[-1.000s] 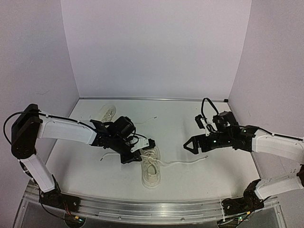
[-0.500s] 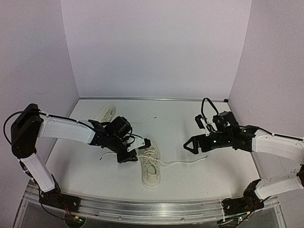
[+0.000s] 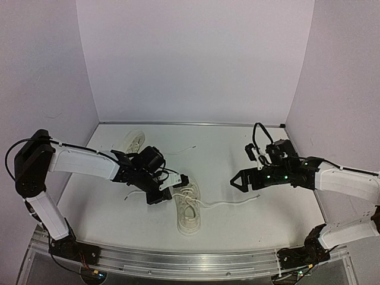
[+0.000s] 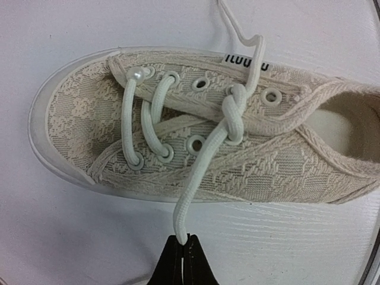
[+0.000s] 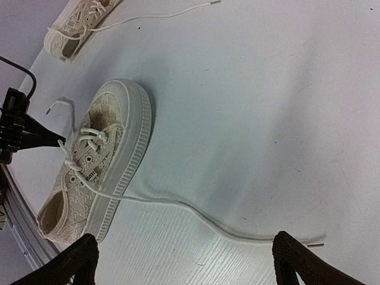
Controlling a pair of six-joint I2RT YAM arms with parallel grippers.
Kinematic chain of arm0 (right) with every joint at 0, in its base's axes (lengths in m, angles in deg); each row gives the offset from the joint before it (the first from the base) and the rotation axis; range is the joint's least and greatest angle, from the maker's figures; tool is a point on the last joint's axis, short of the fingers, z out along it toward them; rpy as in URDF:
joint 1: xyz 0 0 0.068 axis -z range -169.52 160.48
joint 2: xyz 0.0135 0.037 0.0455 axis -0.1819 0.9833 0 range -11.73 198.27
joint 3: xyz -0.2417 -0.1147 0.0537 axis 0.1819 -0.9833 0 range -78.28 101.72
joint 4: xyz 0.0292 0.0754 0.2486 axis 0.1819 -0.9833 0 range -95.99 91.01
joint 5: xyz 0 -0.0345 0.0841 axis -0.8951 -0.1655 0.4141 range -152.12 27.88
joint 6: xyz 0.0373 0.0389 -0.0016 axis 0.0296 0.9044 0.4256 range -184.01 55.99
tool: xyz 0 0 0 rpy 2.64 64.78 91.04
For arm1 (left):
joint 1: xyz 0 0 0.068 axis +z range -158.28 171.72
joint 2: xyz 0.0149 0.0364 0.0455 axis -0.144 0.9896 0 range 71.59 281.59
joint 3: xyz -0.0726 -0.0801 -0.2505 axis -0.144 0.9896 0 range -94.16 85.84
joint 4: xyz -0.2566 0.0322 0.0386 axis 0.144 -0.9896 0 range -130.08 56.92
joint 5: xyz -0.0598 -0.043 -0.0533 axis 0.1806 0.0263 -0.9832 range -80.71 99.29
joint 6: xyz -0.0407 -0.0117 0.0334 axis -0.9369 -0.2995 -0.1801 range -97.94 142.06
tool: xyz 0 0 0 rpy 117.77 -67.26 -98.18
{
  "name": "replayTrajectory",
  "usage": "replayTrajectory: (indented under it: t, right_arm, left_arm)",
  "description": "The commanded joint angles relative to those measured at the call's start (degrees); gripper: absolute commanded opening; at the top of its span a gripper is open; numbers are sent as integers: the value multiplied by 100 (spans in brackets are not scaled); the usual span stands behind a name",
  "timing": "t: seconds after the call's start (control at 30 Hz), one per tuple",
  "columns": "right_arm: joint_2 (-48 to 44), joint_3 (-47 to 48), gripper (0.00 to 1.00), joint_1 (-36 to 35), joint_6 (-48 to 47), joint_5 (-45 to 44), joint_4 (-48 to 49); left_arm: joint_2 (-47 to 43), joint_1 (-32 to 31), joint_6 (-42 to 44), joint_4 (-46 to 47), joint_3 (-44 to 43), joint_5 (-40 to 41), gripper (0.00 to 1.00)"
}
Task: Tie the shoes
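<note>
Left gripper (image 4: 183, 244): black jaws clenched on the free end of a thin white lace (image 4: 199, 178). The tips sit low over the desk, just beside the left flank of the near shoe.
Held lace: runs almost straight from the jaws up over the flank of the near shoe to a single crossover knot (image 4: 233, 113) at the upper eyelets.
Right gripper (image 3: 236, 181): jaws spread wide, grasping nothing. It is well apart from the near shoe, on its right side.
Second lace (image 5: 196, 214): thin white cord leaving the same knot. It drops over the right flank of the near shoe and lies in a loose curve on the desk, its tip near the right gripper.
Near shoe (image 3: 189, 209): cream-white canvas lace-up sneaker with a pale rubber sole. It stands upright on its sole, toe pointing away from the arms. Several eyelets are empty.
Far shoe (image 3: 133, 142): matching cream-white canvas sneaker, well behind and to the left of the near shoe. Its loose lace (image 5: 160, 15) trails across the desk.
Desk (image 3: 249, 148): flat white surface carrying both shoes.
</note>
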Motion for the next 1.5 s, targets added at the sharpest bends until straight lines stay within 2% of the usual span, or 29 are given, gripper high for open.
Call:
replayTrajectory:
  t: [0.0,0.27,0.53,0.67,0.83,0.97,1.2,1.47]
  right_arm:
    - [59,-56,97,18,96,-125,-43]
    - [322,-78,90,21,212,-261,-180]
    - [917,-39,72,24,557,-304,-337]
    - [912,-99,69,25,774,-412,-337]
    - [913,-309,78,21,998,-286,-244]
    - [925,-431,79,24,1252,-341,-209]
    - [312,-900,85,23,2171,-854,-88]
    - [1674,-324,81,25,1981,-1162,49]
  left_arm:
    - [-635,-78,-191,153,-37,-167,0]
    - [-1077,-182,-382,438,-66,-414,0]
    - [-988,-347,-444,635,-133,-470,0]
    - [-862,-400,-405,654,-164,-439,0]
    - [-801,-418,-374,712,-201,-426,0]
    - [-752,-438,-346,711,-255,-422,0]
    - [-692,-469,-322,743,-314,-407,0]
    - [-538,-539,-305,682,-509,-339,0]
